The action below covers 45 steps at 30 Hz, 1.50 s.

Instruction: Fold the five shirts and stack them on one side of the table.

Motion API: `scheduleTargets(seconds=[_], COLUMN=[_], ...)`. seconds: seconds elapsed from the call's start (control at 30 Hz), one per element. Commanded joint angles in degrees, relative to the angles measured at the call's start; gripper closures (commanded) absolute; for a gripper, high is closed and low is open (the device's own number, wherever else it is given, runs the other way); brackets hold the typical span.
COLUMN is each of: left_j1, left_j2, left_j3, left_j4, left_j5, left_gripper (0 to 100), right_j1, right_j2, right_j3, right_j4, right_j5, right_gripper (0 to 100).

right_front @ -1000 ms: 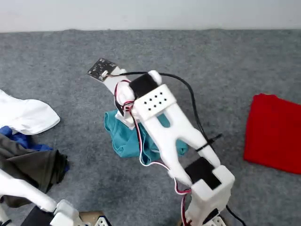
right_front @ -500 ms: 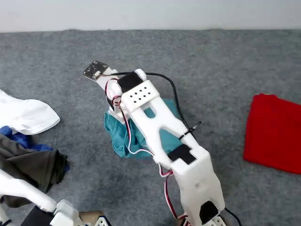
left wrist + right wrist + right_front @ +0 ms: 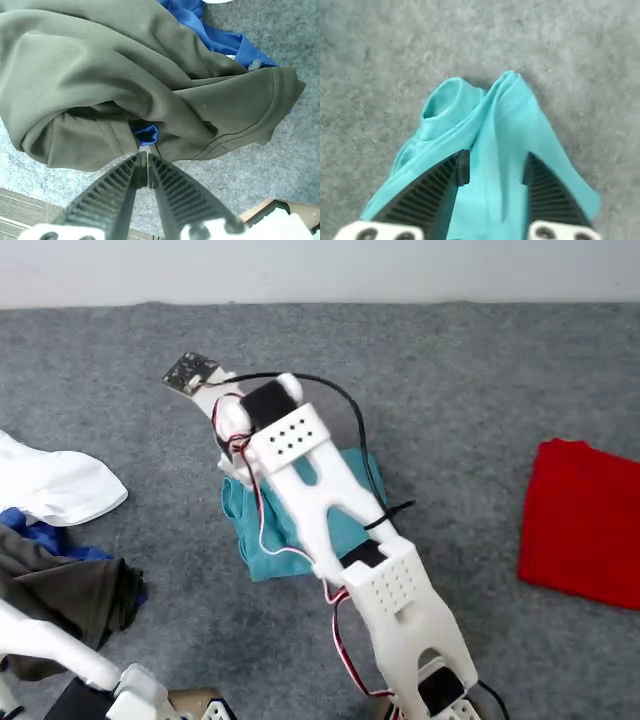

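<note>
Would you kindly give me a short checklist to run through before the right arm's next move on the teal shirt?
1. Right claw open, straddling the teal shirt: ok.
2. Teal shirt folded flat: not ok, it lies bunched with ridges.
3. Right claw touching the cloth: cannot tell.
4. Left claw out of the way: ok, shut and empty above the olive shirt.
5. Stack started: ok, the red shirt lies folded, apart from the others.
</note>
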Motion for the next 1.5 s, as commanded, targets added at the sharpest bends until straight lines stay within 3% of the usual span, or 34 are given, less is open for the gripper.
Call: scheduleTargets(seconds=[0.0, 0.27, 0.43, 0.9, 1.17, 1.33, 1.47], left_j1=[0.26, 0.26, 0.26, 0.26, 0.26, 0.26, 0.26], left_j2=[-0.53, -0.53, -0.53, -0.26, -0.62, -0.62, -0.62], left_j3=[-1.80, -1.80, -1.80, -1.80, 2.24, 2.33, 2.33], left_j4=[-0.18, -0.18, -0.18, -0.18, -2.73, -2.90, -2.81], left_j5=[-0.18, -0.09, -0.09, -0.09, -0.09, -0.09, -0.09], left_gripper=[98, 98, 98, 98, 98, 98, 98], right_j1=[4.35, 10.15, 10.51, -13.76, -7.69, -0.92, -0.22], right_j2=[-3.74, -11.56, -9.01, -14.29, -25.98, -24.92, -19.91], right_j3=[1.49, 23.38, 27.78, 32.35, 34.02, 34.11, 34.20], right_j4=[2.51, 2.42, 2.33, 2.51, 2.42, 2.24, 1.89], right_j5=[-0.18, -0.09, -0.09, -0.18, -0.09, -0.09, -0.09], right_gripper=[99.4, 98.9, 98.9, 98.9, 98.9, 98.8, 98.9])
